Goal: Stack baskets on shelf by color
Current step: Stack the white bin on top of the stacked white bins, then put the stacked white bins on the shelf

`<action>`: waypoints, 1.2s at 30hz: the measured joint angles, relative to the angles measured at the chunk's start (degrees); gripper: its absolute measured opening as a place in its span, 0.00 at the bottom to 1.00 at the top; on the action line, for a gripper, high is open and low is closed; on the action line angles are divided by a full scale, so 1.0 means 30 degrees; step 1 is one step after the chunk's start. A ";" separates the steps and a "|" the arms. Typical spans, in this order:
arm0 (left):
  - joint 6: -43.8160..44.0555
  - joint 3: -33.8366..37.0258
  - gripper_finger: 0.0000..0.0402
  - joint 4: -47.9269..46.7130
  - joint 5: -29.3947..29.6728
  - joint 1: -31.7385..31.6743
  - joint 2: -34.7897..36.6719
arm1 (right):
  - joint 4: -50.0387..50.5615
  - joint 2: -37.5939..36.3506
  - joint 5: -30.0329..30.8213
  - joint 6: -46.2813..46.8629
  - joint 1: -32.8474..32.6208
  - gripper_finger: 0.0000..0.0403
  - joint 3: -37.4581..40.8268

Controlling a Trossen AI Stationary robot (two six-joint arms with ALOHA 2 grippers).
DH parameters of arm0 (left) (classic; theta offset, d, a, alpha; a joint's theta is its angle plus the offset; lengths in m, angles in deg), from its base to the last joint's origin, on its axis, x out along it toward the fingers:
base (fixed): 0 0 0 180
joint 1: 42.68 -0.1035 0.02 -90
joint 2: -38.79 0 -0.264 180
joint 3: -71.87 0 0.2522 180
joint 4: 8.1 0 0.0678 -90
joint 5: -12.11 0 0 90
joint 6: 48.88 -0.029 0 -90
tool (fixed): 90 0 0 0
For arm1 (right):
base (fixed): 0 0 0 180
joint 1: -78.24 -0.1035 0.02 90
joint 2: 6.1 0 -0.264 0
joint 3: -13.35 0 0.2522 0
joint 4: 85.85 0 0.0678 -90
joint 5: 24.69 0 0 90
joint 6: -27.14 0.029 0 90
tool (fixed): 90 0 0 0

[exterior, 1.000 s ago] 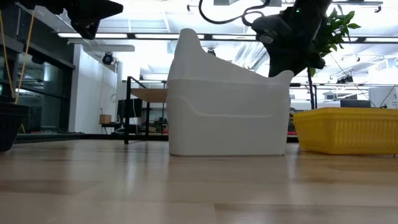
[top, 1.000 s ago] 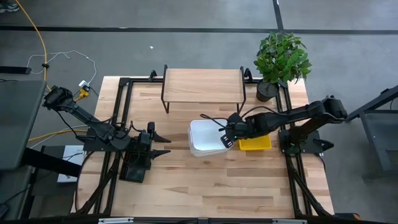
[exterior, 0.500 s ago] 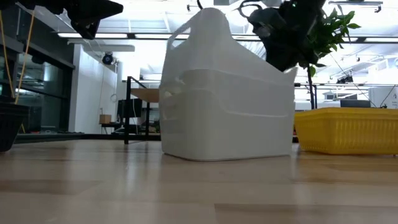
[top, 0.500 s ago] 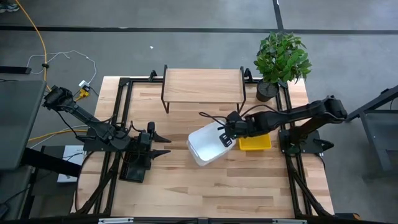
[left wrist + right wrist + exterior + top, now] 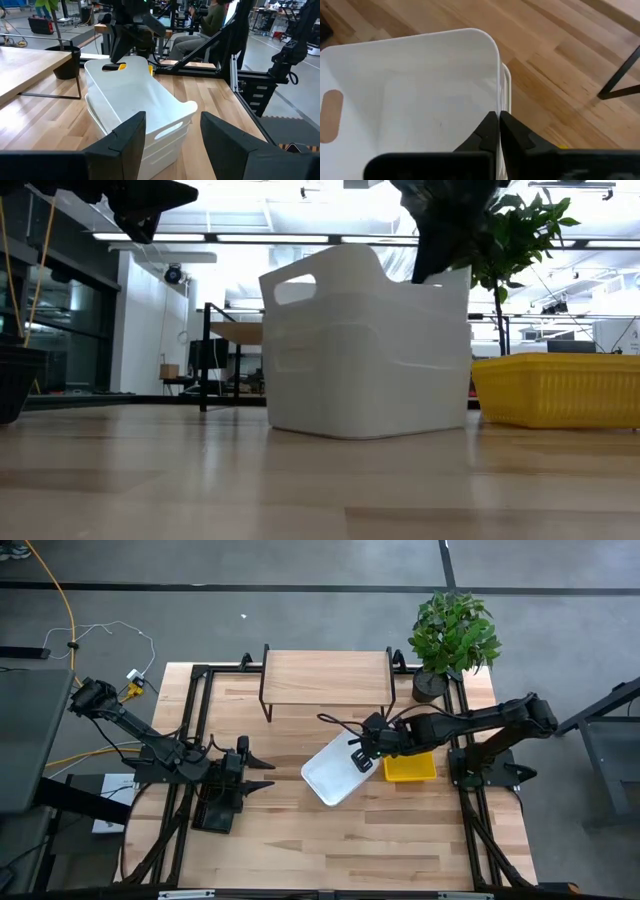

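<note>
A nest of white baskets stands mid-table, turned askew; the lowest one's bottom rests on the table. My right gripper is shut on the top white basket, whose right end is raised. A yellow basket sits on the table just right of them. The shelf stands at the far edge with a bare wooden top. My left gripper waits open, left of the white baskets and pointing level at them. My right gripper pinches the rim of the top white basket's right-hand end wall, one finger inside the basket and one outside. The fingers come slanting down from the table's right. The basket is tilted, held end up, its other end still nested in the white basket below.
A potted plant stands at the far right corner beside the shelf. Black frame rails run along the table's left and right sides. Bare tabletop lies toward the near edge. A person sits beyond the table in the left wrist view.
My right gripper has risen a little with the top white basket's rim. The white baskets, square to the table a second ago, have turned about on the spot and now lie askew, the top one's held end tipped up while the lowest stays on the table.
</note>
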 joint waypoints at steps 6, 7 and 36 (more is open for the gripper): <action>0.0000 0.0000 0.44 0.0000 0.0006 0.0000 0.0000 | -0.0042 0.1039 -0.0584 0.0016 -0.0007 0.00 0.0000; 0.0000 0.0000 0.44 0.0000 -0.0001 0.0000 0.0000 | -0.0047 0.1293 -0.0894 -0.0003 -0.0004 0.00 0.0000; 0.0007 0.0000 0.44 -0.0223 -0.0001 0.0000 -0.0007 | 0.1787 0.1073 -0.0507 -0.3301 -0.2591 0.48 -0.0451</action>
